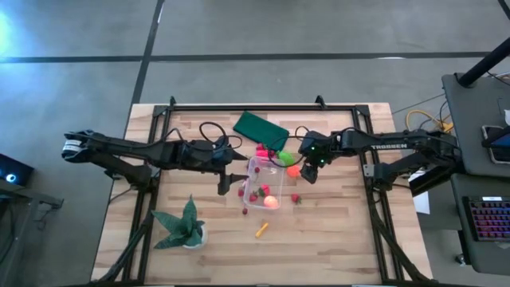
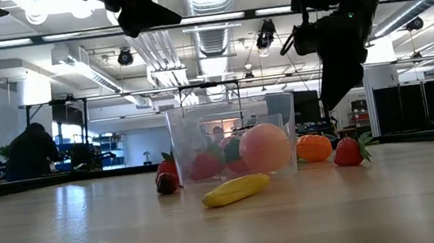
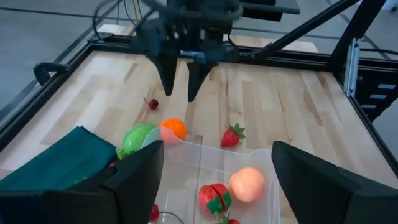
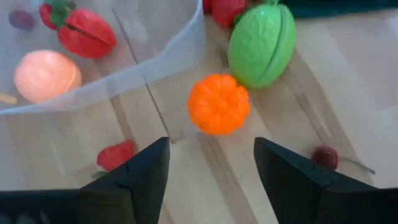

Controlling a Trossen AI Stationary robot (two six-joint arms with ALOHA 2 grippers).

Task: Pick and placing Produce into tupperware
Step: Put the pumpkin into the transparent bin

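- Wood-plank table (image 1: 335, 239), workshop room behind.
- Tupperware (image 1: 263, 185) mid-table; already holds peach-pink ball (image 4: 46, 74), red halved piece (image 4: 81, 31), some red bits.
- Right gripper (image 4: 211, 165) fingers spread, empty, hovering above orange ball (image 4: 219, 104), just outside box wall.
- Left gripper (image 3: 214, 168) fingers spread, empty, high above box rim.
- Still out: lime-green piece (image 4: 261, 43), strawberry (image 3: 232, 135), yellow stick (image 1: 261, 230), dark berry (image 3: 152, 104).
- Roughly halfway, judging by count.
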